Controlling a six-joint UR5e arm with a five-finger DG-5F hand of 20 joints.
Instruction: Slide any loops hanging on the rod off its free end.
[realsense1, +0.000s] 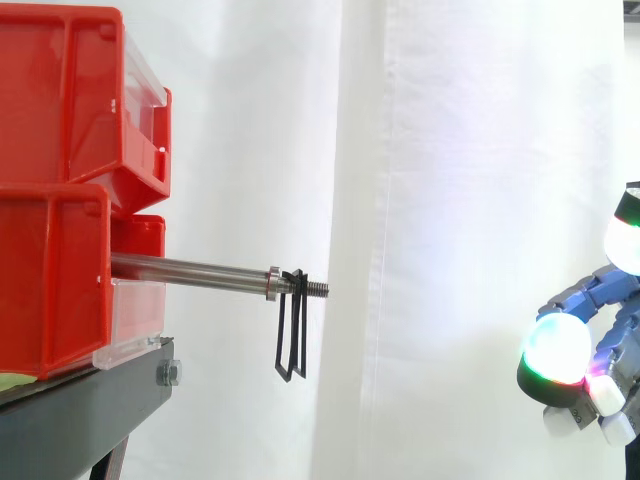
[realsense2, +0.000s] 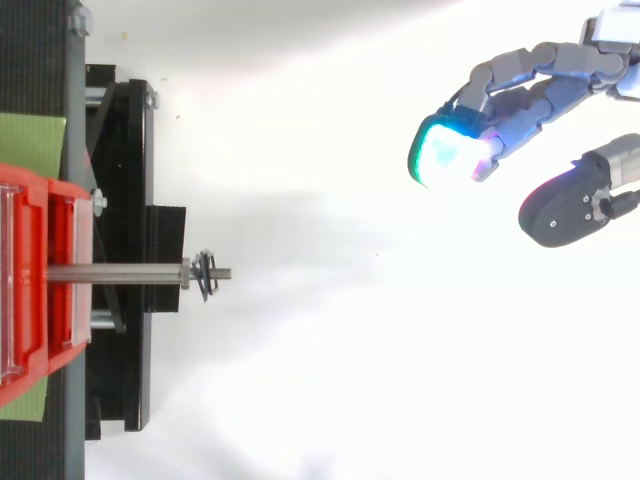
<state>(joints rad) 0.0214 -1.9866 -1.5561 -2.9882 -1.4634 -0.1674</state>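
Loops (realsense1: 291, 335), black and thin, hang left of centre in the side view on the threaded tip of the rod (realsense1: 190, 270), just past its collar, dangling straight down with their long axis vertical. The rod itself runs level out of the red bins (realsense1: 60, 200) at the left, its free end pointing toward frame right. There, at the lower right edge, the hand (realsense1: 560, 355) waits well apart from it. My worry from here is that the loops sit on thread, so a pull at an angle could snag them in the grooves, and a sweep that goes leftward would only jam them against the collar. Over to the top view: the rod (realsense2: 115, 272) lies horizontal at the left, tip to the right, with the loops (realsense2: 206, 275) bunched just short of its end. The hand (realsense2: 530, 85) is in the upper right, fingers (realsense2: 450, 150) loosely extended with the thumb set wide, holding nothing. Those thick pads could well let such thin loops slip through, or knock the rod itself.
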